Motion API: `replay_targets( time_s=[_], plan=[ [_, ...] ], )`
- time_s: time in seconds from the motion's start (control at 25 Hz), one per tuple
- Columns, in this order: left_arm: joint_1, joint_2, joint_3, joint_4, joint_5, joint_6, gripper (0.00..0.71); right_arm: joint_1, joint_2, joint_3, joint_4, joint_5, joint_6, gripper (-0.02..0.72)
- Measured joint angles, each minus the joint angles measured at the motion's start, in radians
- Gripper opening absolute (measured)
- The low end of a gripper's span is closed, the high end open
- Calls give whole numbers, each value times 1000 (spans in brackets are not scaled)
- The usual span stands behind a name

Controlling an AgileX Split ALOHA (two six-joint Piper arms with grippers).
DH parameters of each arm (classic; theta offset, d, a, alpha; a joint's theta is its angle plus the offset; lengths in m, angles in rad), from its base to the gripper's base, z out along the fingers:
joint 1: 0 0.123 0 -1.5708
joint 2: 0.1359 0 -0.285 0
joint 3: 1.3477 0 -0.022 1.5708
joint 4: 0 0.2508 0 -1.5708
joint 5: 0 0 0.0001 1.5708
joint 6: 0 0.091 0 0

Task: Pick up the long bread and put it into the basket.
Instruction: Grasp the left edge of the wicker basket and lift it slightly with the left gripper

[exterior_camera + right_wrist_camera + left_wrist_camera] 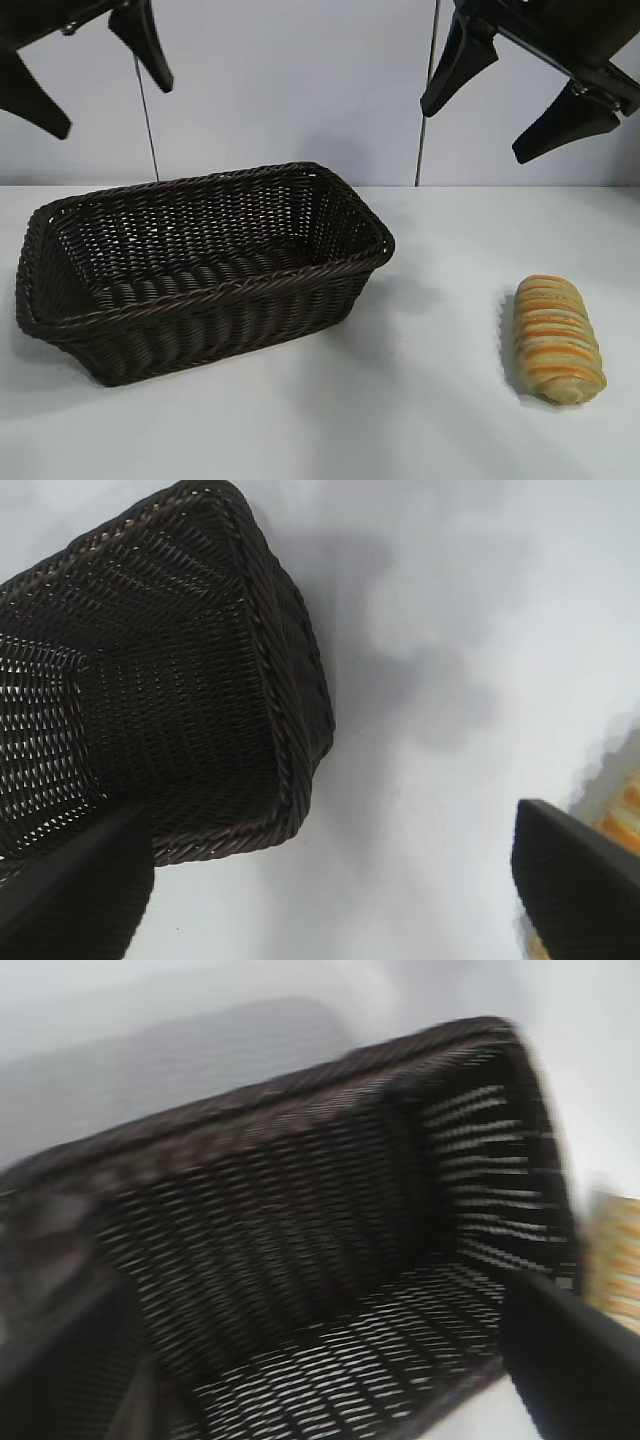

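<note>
The long bread (557, 338), golden-tan with orange-brown stripes, lies on the white table at the front right. The dark brown wicker basket (60, 320) stands empty at the left and middle. My right gripper (490, 110) hangs open high above the table, up and left of the bread. My left gripper (105, 95) hangs open high above the basket's left end. The left wrist view shows the basket's inside (330, 1260) and a sliver of the bread (618, 1260). The right wrist view shows the basket's end (270, 670) and a bit of the bread (625, 810).
The white table (420, 420) runs to a pale wall behind. Two thin seams run down the wall at the back. Bare table lies between the basket and the bread.
</note>
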Motion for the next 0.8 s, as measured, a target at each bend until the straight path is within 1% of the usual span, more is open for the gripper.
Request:
replay_targets(
  time_s=[0.16, 0.32, 0.6, 0.8],
  plan=[
    [0, 8, 121, 0, -100, -19, 695, 0, 0, 0, 0, 1, 0, 695],
    [0, 21, 193, 0, -188, -28, 695, 0, 0, 0, 1, 2, 0, 695],
    [0, 148, 205, -56, -269, 12, 695, 0, 0, 0, 4, 4, -1, 695],
    [0, 194, 205, -73, -333, 17, 695, 0, 0, 0, 5, 4, -1, 695]
  ],
)
